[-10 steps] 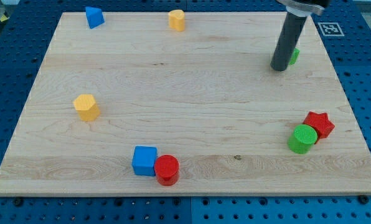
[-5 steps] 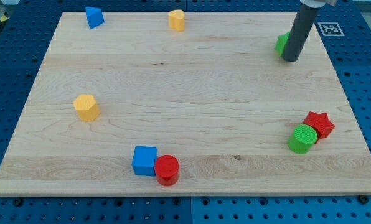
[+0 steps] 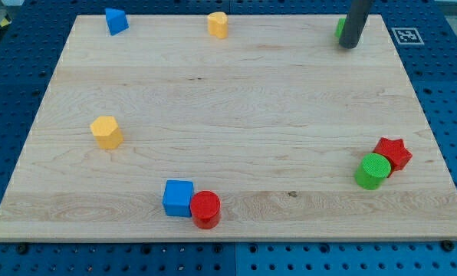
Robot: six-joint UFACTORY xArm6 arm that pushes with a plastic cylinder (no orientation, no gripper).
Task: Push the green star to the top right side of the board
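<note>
The green star (image 3: 340, 28) lies near the top right edge of the wooden board (image 3: 228, 100). Only a sliver of it shows at the left of my dark rod. My tip (image 3: 349, 46) rests on the board right against the star, on its lower right side, and hides most of it.
A blue triangular block (image 3: 116, 21) and a yellow block (image 3: 218, 24) sit along the top edge. A yellow hexagonal block (image 3: 106, 132) is at the left. A blue cube (image 3: 178, 198) touches a red cylinder (image 3: 205, 209) at the bottom. A green cylinder (image 3: 373, 170) touches a red star (image 3: 393, 152) at the right.
My tip has moved up the view towards the top right edge, pushing the green star ahead of it. The other blocks have not moved.
</note>
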